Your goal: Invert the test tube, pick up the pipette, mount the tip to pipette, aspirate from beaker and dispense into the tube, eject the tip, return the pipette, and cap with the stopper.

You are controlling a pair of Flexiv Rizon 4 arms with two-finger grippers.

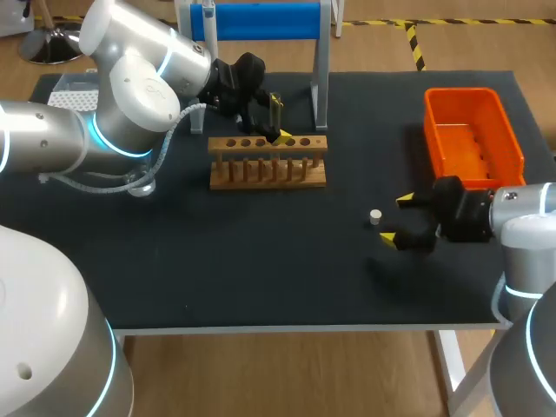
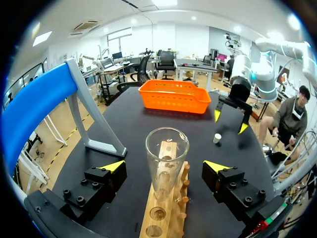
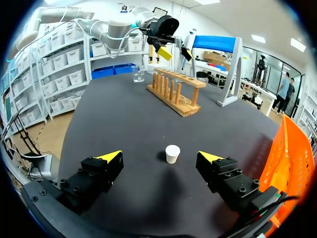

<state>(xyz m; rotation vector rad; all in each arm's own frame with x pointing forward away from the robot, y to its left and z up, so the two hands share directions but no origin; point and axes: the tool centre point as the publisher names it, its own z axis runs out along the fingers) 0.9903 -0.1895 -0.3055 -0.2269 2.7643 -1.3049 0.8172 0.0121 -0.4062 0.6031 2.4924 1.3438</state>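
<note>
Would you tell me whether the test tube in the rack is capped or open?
Open: the test tube stands in the rack with a bare rim, and the stopper lies apart on the table.

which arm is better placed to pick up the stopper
Right. Its open fingers point at the white stopper, just ahead of them on the table. The left arm's fingers are across the table at the wooden rack, around the test tube.

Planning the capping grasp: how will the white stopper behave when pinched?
The stopper looks small and probably light, so an uneven touch may tip it. Its sides seem tapered, so it could squirt from the right claw or roll in a curve.
</note>
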